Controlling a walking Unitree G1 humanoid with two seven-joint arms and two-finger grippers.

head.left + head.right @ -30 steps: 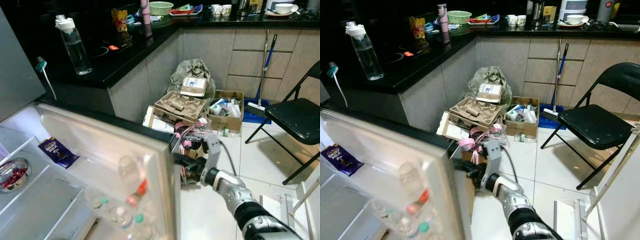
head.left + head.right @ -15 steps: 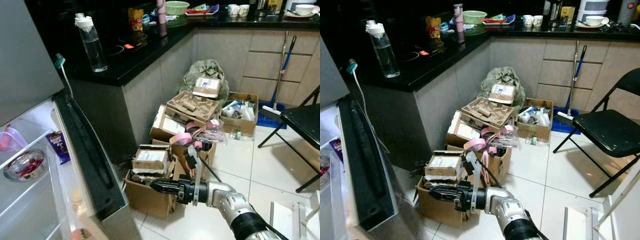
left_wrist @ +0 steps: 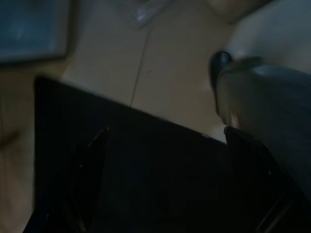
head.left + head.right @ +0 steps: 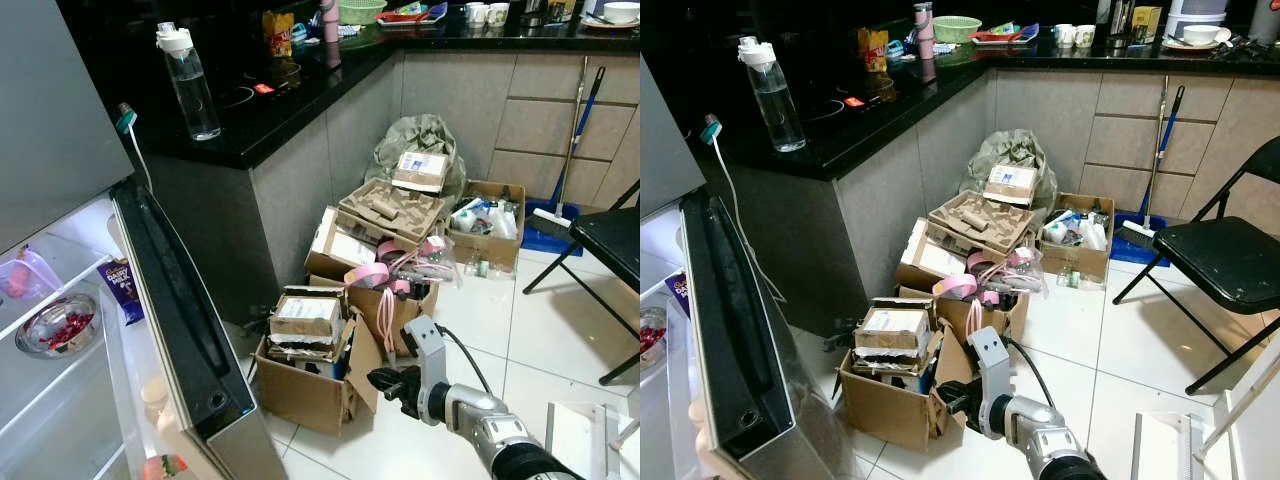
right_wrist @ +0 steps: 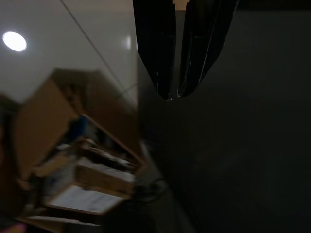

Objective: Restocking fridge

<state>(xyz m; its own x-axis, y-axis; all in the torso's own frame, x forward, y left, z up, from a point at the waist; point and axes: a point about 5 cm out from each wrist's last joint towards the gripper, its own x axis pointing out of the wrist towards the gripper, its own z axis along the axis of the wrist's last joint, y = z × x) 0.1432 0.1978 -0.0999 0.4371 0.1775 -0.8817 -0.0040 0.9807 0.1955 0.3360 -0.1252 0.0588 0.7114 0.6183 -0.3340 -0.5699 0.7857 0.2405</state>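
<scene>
The fridge stands open at the left, its door (image 4: 180,300) partly shut with the dark edge toward me. Inside lie a glass bowl of red bits (image 4: 55,325), a purple chocolate packet (image 4: 122,290) and a pink container (image 4: 20,275). Small items sit in the door shelf (image 4: 155,400). My right gripper (image 4: 385,380) hangs low over the floor beside the cardboard box, apart from the door; in the right wrist view its fingers (image 5: 165,58) are pressed together and hold nothing. The left gripper (image 3: 165,141) shows dimly, fingers spread over a dark surface.
An open cardboard box (image 4: 310,370) of packets stands on the tiled floor by the door, with more boxes and rubbish (image 4: 400,215) behind. A black counter (image 4: 250,120) carries a water bottle (image 4: 188,80). A black folding chair (image 4: 1220,255) stands at the right.
The fridge door has swung from wide open to partly shut. My right gripper has left the door edge and drawn back toward the lower right. The camera has shifted too.
</scene>
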